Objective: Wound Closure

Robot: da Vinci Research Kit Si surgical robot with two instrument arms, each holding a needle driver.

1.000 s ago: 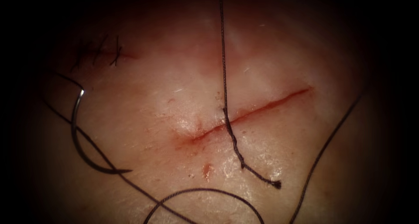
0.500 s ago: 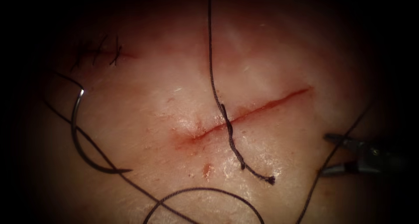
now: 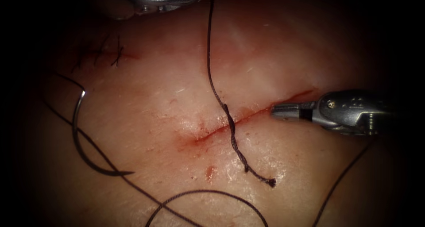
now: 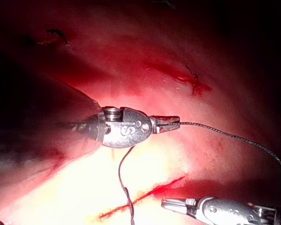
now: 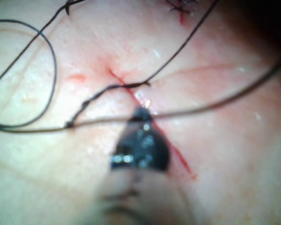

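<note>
Since half a second earlier, your right tool (image 3: 283, 110) moved in from the right edge to the cut (image 3: 248, 116), jaws together and empty. Your left tool (image 4: 171, 123) entered at the top, clamped on the thread (image 3: 211, 76). The needle (image 3: 79, 143) lay free on the tissue (image 3: 146, 107), well left of the cut.

My endoscope picture is dim, falling to black round the edges; light pools on the tissue (image 3: 248, 156) beside the right claw (image 3: 283, 110). Glare washes out the flesh under the left claw (image 4: 171, 123). The right claw's own camera shows it blurred.
</note>
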